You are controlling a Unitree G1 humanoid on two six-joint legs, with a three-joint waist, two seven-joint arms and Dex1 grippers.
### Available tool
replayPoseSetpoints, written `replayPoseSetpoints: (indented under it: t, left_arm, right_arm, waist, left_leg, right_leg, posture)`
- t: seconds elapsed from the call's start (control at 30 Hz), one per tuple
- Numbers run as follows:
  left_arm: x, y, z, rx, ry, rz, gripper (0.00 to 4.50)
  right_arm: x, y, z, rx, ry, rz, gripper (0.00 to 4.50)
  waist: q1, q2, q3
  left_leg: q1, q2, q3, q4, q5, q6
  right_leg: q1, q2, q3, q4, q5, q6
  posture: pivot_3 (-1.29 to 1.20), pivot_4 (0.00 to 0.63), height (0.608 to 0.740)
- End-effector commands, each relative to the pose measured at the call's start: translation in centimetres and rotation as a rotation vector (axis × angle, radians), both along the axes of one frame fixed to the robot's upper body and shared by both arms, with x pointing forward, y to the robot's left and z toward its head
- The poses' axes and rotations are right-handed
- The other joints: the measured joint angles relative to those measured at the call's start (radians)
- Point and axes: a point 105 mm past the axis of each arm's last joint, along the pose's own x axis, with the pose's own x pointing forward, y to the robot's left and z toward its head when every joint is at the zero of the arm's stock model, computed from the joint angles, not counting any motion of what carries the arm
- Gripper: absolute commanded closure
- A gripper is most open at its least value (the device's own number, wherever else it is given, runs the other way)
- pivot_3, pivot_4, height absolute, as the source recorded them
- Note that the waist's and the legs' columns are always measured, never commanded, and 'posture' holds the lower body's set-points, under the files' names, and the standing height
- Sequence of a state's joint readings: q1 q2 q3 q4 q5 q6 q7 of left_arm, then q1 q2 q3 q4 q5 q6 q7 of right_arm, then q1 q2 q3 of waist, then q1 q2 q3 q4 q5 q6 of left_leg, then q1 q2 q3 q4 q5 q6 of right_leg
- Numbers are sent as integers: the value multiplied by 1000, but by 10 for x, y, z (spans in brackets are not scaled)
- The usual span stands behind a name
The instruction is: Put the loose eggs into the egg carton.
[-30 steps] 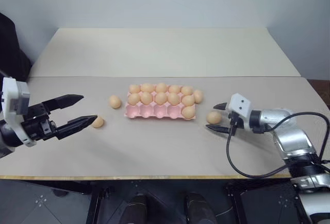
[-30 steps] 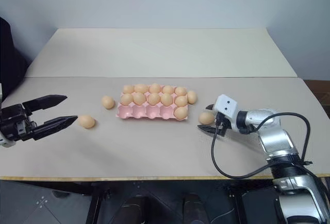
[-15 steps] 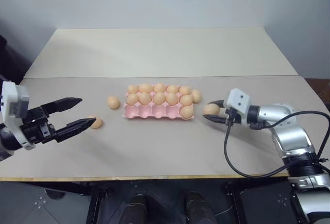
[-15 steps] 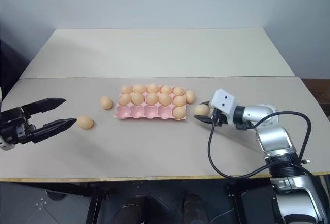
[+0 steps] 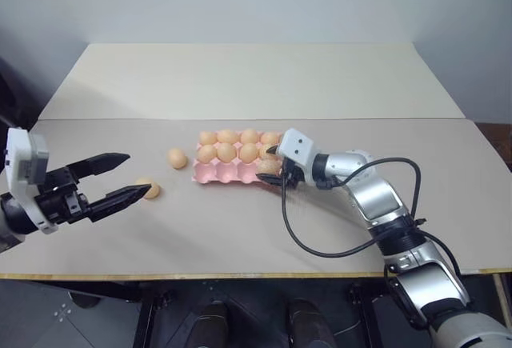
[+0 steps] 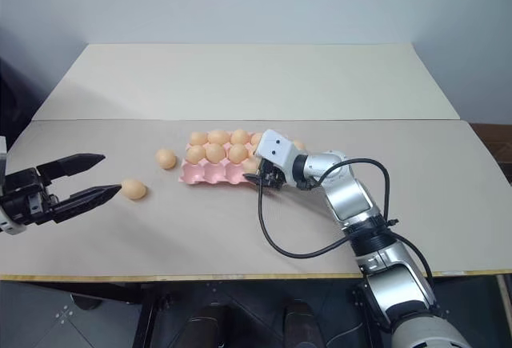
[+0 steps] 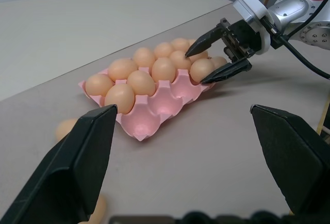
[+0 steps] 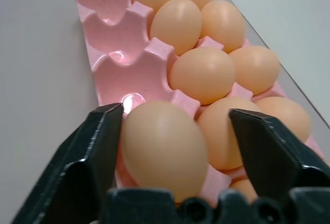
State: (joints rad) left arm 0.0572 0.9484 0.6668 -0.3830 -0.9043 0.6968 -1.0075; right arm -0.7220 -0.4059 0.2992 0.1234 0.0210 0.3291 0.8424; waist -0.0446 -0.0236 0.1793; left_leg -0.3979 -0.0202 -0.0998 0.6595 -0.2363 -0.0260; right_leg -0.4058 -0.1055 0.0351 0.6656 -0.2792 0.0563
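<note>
Right gripper [image 8: 170,147] spread wide over the near row of the pink egg carton [image 5: 220,174]; an egg [image 8: 162,149] sits between its fingers, against one. Withdrawal best made straight back. Left gripper [image 5: 120,177] wide, empty; two loose eggs [image 5: 149,189] left of carton.

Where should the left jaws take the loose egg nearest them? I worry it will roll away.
Grip the nearest loose egg across its narrow middle, coming down from above with the left gripper. It lies on its side on the bare table, so a sideways approach would probably push it along.
</note>
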Motion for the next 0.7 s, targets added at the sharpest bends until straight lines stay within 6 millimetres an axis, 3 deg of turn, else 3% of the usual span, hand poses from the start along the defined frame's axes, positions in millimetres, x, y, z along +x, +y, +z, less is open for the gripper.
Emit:
replayPoseSetpoints:
  t: [0.03, 0.1, 0.3, 0.47, 0.57, 0.7]
  left_arm:
    - [-4, -1, 10, 21, -56, 1, 0]
    - [-3, 1, 10, 22, -57, 8, 0]
    - [-3, 13, 8, 27, -44, 41, 0]
    - [-4, 23, -1, 15, -4, 65, 0]
    - [-1, 25, -5, 13, 6, 72, 0]
    - [1, 23, -4, 12, 1, 66, 0]
  right_arm:
    - [-12, -5, 38, 72, -87, 21, 18]
    - [-23, -17, 51, 105, -95, 20, 18]
    - [-65, -99, 71, 132, -79, -49, 18]
    - [-86, -149, 57, 108, -3, -161, 18]
    - [-86, -160, 47, 87, 12, -210, 18]
    - [-79, -157, 44, 91, 11, -215, 18]
  waist:
    - [-1, 0, 0]
    - [2, 0, 0]
    - [22, 0, 0]
    - [13, 0, 0]
    - [1, 0, 0]
    - [0, 0, 0]
  left_leg:
    - [0, 0, 0, 0, 0, 0]
    - [-1, 0, 0, 0, 0, 0]
    - [-1, 0, 0, 0, 0, 0]
    - [3, 0, 1, 0, -1, 1]
    - [5, 1, 2, 0, -1, 1]
    - [8, 1, 2, -1, -1, 1]
  right_leg:
    - [0, 0, 0, 0, 0, 0]
    - [0, 0, 0, 0, 0, 0]
    - [1, -1, -1, -2, 0, 0]
    - [4, 0, 0, -1, 0, 0]
    - [6, 1, 1, -1, 0, 0]
    - [9, 1, 1, -1, 0, 0]
  posture:
    - [0, 150, 740]
    - [0, 150, 740]
    - [0, 150, 740]
    - [0, 150, 740]
    - [0, 150, 740]
    - [0, 150, 740]
